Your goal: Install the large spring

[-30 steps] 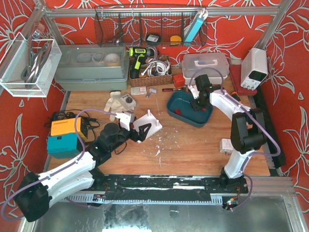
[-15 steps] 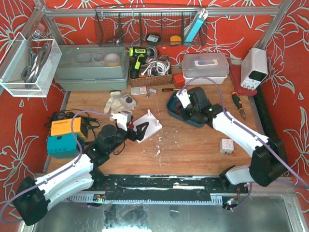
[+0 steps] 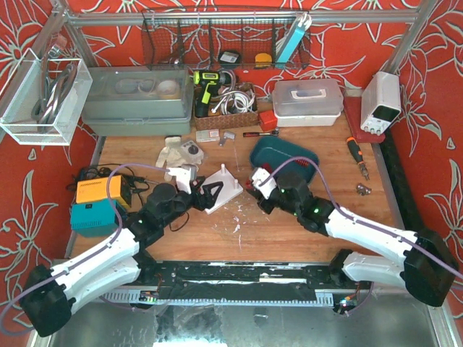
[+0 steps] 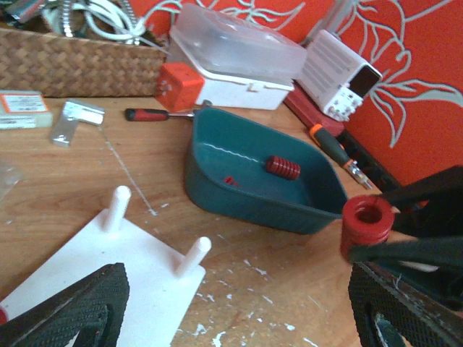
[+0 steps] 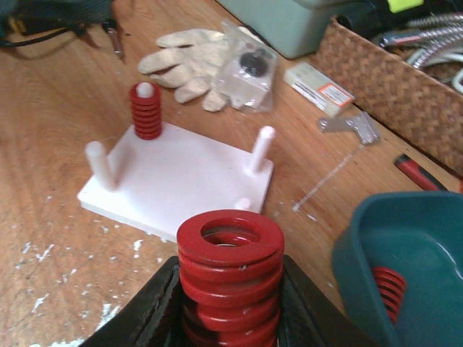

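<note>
Right gripper [image 5: 231, 312] swung from the teal tray [image 5: 359, 242], pinching a chunky red coil spring [image 5: 230, 253]. Left gripper [image 4: 235, 307] gapes wide by the white pegboard [image 4: 134, 278].

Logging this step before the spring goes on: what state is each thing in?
Large red coil spring, upright, held above the wooden table.
Right gripper, shut on that spring.
Left gripper, open wide.
White plastic peg plate, flat on the table, three pegs bare.
Small red spring, seated on a corner peg.
Teal plastic tray, holding a second red spring on its side.
</note>
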You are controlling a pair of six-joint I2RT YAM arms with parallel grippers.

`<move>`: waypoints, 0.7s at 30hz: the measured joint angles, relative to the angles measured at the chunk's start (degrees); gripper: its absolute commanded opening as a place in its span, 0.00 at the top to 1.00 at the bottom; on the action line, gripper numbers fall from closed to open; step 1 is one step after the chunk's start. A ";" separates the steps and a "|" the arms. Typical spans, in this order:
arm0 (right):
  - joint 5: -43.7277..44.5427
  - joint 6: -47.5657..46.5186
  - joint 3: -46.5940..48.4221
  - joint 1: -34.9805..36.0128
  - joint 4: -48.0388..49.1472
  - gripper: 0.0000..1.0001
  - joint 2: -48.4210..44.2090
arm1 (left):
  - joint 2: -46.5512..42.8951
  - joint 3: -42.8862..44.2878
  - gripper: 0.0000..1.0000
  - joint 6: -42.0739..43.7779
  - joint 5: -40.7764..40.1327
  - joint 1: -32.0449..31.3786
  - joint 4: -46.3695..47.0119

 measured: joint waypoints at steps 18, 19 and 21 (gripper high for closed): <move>6.47 -5.20 -7.58 11.34 18.53 1.00 1.57 | 13.86 13.81 0.30 -4.37 20.98 -0.33 -12.98; 6.69 -5.40 -7.65 11.39 18.62 1.00 1.57 | 14.43 13.86 0.30 -4.52 21.75 -0.37 -12.98; 7.15 -5.64 -7.67 11.67 18.80 1.00 1.60 | 15.34 13.88 0.30 -4.68 22.88 -0.42 -12.96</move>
